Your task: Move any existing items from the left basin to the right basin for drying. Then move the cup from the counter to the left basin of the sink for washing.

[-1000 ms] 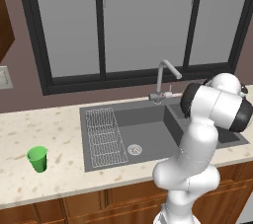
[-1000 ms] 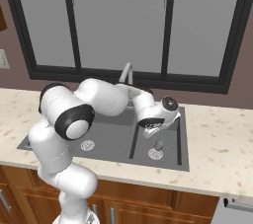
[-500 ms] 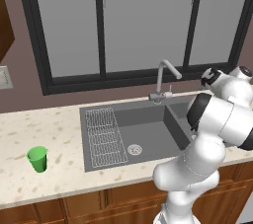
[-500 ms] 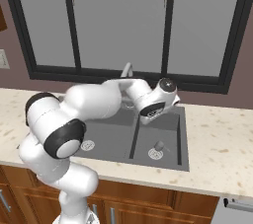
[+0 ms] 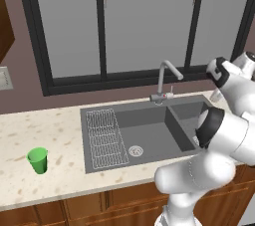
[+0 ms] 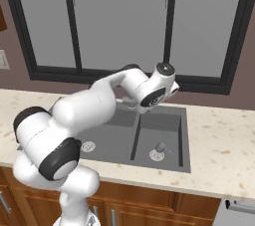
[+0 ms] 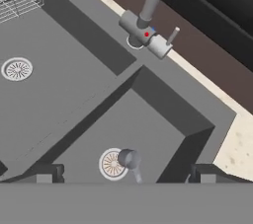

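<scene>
Now I see my gripper (image 7: 123, 171) wide open and empty above the small grey knob (image 7: 129, 159), which rests by the square right basin's (image 7: 163, 134) drain.

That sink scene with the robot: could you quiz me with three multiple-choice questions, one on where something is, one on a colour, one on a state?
1. Where does the small grey knob sit?
A. in the right basin, by its drain
B. on the wire rack
C. on the counter

2. What colour is the cup on the counter?
A. red
B. green
C. white

3. How is the pincer?
A. shut on the cup
B. shut on the knob
C. open, holding nothing

Answers: 1 A, the knob rests at the smaller basin's drain. 2 B, it is bright green. 3 C, its tips stand wide apart above the knob.
</scene>
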Controlling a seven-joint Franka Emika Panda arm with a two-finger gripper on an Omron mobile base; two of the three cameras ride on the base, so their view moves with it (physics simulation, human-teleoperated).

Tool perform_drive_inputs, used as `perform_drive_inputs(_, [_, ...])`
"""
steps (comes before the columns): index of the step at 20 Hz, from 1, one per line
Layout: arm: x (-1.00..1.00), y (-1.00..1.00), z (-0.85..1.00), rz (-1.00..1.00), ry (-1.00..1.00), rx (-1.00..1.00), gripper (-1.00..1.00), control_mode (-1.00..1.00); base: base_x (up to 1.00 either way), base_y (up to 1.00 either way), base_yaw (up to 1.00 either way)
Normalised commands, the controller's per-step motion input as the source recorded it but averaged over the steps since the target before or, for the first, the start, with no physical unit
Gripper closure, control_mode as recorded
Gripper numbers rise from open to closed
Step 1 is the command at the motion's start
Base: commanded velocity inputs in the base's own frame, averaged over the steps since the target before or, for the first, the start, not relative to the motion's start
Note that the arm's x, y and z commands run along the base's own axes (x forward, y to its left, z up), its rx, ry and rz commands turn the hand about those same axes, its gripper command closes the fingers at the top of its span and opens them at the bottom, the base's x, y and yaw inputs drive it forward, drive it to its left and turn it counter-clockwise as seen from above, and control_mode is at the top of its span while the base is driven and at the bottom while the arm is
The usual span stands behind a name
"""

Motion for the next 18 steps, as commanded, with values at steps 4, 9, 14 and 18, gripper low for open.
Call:
perform_drive_inputs(4, [-0.23,0.29,0.47,-0.05,0.00,0.00,-1.00,-1.00,0.00,0.00,0.00])
perform_drive_inputs(9, [-0.32,0.34,0.39,-0.08,0.01,0.00,-1.00,-1.00,0.00,0.00,0.00])
perform_drive_inputs(14, [-0.37,0.35,0.34,-0.11,0.02,0.00,-1.00,-1.00,0.00,0.00,0.00])
perform_drive_inputs(18, [-0.37,0.36,0.29,-0.12,0.03,0.00,-1.00,-1.00,0.00,0.00,0.00])
